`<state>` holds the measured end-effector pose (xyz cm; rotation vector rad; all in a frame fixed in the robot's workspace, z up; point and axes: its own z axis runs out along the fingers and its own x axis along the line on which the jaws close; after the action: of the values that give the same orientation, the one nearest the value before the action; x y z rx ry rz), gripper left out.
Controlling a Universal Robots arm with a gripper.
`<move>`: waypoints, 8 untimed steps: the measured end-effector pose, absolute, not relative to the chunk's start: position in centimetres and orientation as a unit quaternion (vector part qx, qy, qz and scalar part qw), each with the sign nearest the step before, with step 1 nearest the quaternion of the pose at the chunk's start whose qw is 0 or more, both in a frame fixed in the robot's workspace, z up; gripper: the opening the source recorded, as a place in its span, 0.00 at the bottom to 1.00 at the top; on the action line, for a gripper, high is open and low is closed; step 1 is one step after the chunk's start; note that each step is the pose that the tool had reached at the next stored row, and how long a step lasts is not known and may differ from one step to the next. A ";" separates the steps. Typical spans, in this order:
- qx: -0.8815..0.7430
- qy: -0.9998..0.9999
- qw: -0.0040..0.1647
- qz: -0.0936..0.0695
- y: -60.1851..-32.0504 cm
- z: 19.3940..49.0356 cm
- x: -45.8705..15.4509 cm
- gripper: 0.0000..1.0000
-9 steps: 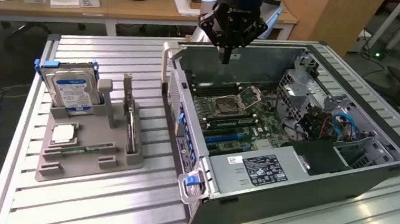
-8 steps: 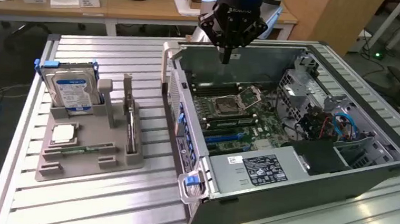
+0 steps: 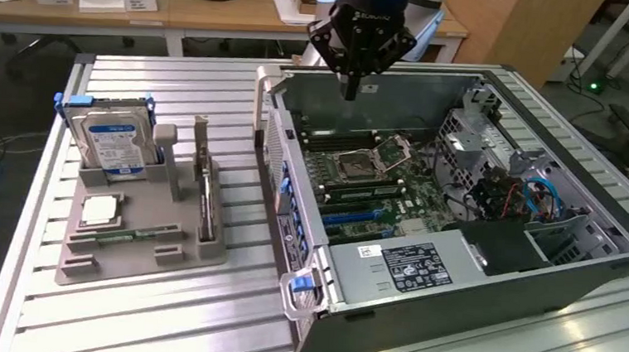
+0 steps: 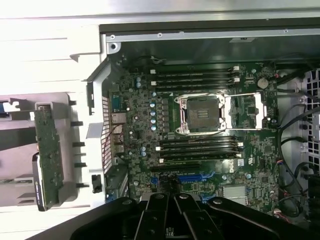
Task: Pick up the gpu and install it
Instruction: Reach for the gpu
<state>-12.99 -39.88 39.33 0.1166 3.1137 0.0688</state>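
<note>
1. The gripper [image 3: 350, 91] hangs over the open computer case [image 3: 483, 308], fingers pressed together, pinching nothing.
2. The gpu [image 3: 208, 206] stands on edge in the grey holder [image 3: 146, 210], well apart from the gripper, toward the exterior view's left.

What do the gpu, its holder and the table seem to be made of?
The gpu: green circuit board, probably fibreglass, matte, studded with components. The holder: likely plastic, matte grey. The table: metal, perhaps aluminium, ribbed slats with dull sheen.

We see a ribbed aluminium table [image 3: 177, 83] carrying two things: a grey parts holder [image 3: 156, 215] toward the exterior view's left and, just beside it, an open computer case [image 3: 473, 287], seemingly lying on its side.
</note>
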 end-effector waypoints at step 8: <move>0.037 0.999 0.012 0.022 -39.9 39.3 -15.4 0.11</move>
<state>-15.44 -39.89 39.33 0.1164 3.1137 0.0688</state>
